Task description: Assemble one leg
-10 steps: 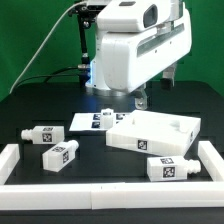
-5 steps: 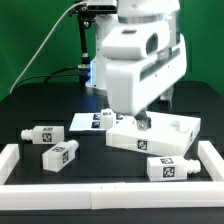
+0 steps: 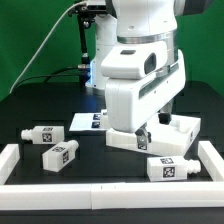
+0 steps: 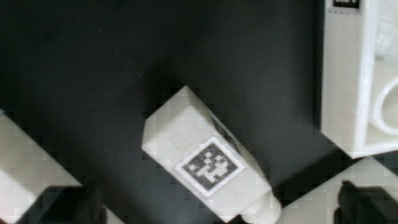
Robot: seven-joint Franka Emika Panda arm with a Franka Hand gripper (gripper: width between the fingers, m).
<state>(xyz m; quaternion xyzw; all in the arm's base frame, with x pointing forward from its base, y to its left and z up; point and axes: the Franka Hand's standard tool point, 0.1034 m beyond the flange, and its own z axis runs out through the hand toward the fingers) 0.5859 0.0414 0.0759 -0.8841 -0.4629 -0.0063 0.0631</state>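
A white leg [image 3: 168, 167] with a square tag lies at the front on the exterior view's right, just in front of the flat white tabletop piece [image 3: 180, 128]. My gripper [image 3: 148, 135] hangs low over the tabletop's front edge, a little above and behind that leg. In the wrist view the leg [image 4: 205, 160] lies diagonally, with its end between my open, empty gripper [image 4: 214, 202], whose dark fingertips [image 4: 57, 203] stand apart on both sides. Two more legs [image 3: 42, 132] [image 3: 60, 155] lie on the exterior view's left.
The marker board [image 3: 88, 121] lies behind the left legs. A white rail [image 3: 20, 165] borders the table's front and sides. The tabletop's edge [image 4: 365, 90] shows beside the leg in the wrist view. The arm's body hides the middle of the table.
The arm has come almost straight down over the tabletop piece, toward the front right leg. The parts on the table have not moved.
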